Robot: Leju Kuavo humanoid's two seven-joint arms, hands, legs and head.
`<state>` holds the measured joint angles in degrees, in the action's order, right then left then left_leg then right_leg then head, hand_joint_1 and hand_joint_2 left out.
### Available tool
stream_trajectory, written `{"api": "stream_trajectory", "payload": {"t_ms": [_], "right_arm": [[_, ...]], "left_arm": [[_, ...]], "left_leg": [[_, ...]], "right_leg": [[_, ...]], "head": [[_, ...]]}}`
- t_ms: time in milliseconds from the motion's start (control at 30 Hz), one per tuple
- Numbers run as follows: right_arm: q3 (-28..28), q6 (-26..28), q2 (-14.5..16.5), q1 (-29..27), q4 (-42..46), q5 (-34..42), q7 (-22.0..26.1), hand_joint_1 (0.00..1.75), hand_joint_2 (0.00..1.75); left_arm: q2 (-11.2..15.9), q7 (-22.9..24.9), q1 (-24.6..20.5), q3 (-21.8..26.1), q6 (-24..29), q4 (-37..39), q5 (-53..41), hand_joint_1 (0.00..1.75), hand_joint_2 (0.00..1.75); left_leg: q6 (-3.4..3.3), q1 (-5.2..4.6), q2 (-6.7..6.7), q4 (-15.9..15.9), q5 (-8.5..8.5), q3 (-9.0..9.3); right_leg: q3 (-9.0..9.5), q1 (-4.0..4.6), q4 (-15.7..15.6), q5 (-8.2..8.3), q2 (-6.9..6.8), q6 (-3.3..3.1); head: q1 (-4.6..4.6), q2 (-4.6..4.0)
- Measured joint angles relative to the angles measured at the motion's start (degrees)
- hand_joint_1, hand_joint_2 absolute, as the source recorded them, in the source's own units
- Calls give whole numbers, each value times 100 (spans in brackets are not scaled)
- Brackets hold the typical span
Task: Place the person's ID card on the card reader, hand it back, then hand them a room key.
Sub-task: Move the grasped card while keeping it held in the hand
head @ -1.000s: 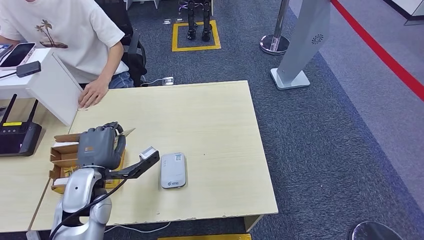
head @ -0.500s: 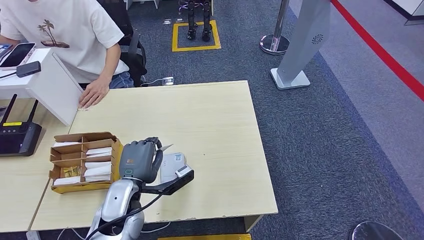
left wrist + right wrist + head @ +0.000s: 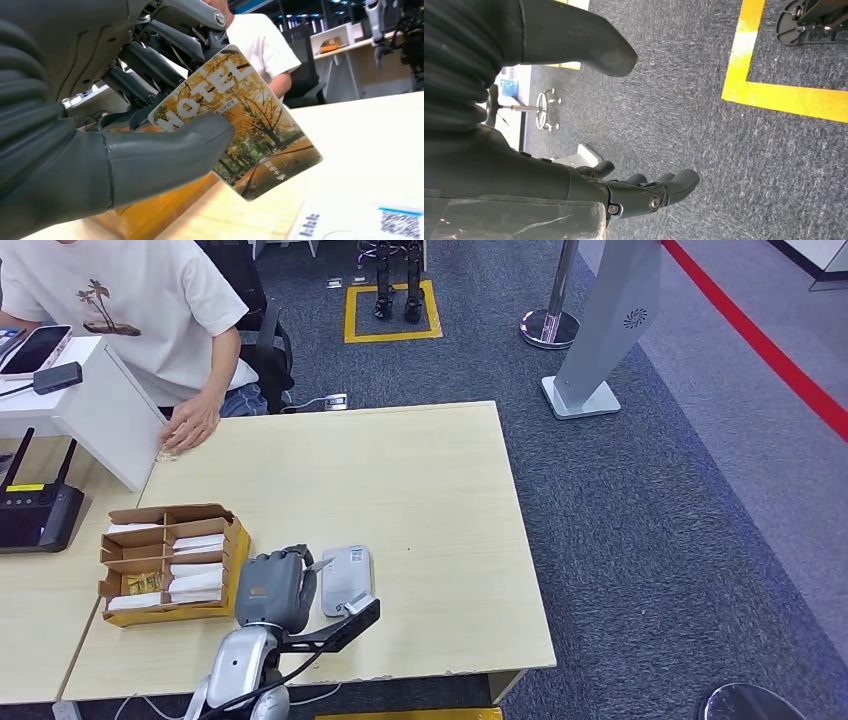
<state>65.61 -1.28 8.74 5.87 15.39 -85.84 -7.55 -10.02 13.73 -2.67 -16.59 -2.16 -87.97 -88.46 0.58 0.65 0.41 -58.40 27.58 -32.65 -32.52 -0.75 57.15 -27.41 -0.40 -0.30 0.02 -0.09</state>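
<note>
Holding a room key (image 3: 240, 125) between its thick thumb and dark fingers, the left hand (image 3: 272, 587) sits just beside the card reader (image 3: 347, 580), on the side where the cardboard box (image 3: 170, 562) is. The key is a yellow card with trees and the word "HOTEL" on it. It tilts, with one corner pointing down over the worktop (image 3: 400, 480), close above the card reader.

This looks like the job of putting the key on the card reader. The person sits far from the card reader, past the other end of the worktop, with one hand (image 3: 188, 426) resting at the worktop's edge. To do it well, the robot should keep its pinch firm, bring the card slowly over the card reader, and lay it there. It should let go when the card rests on the card reader, not sooner.

The right hand (image 3: 614, 185) hangs over the grey carpet, away from the card reader. Its fingers are apart and it holds nothing.

From above, the key is just a thin sliver next to the card reader, so it is hard to see. The ID card cannot be made out. The person's head is cut off.
</note>
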Motion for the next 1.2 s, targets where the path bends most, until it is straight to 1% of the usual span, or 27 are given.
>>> {"api": "stream_trajectory", "payload": {"t_ms": [133,267,733,967,1200], "right_arm": [[0,9,19,0,2,-7,-1,0,175],[0,19,30,0,2,-17,-1,0,175],[0,-1,32,0,4,-106,1,0,175],[0,-2,32,0,4,-91,10,0,175],[0,-1,33,0,4,-91,10,0,175]], "left_arm": [[33,-5,86,0,74,3,0,175,175],[14,-132,140,0,154,47,0,175,175],[-174,-513,107,-8,161,416,0,175,175],[-210,-566,111,-86,160,662,0,175,175],[-222,-604,109,-152,177,745,0,175,175]], "left_leg": [[0,0,0,0,0,0],[0,0,0,0,0,0],[0,0,0,0,0,1],[0,0,0,0,0,1],[0,0,0,0,0,2]], "right_leg": [[0,0,0,0,0,0],[0,0,0,0,0,0],[0,0,0,0,1,0],[0,0,0,0,0,0],[1,0,0,0,0,0]], "head": [[0,0],[1,0],[0,0],[0,0],[0,0]]}}
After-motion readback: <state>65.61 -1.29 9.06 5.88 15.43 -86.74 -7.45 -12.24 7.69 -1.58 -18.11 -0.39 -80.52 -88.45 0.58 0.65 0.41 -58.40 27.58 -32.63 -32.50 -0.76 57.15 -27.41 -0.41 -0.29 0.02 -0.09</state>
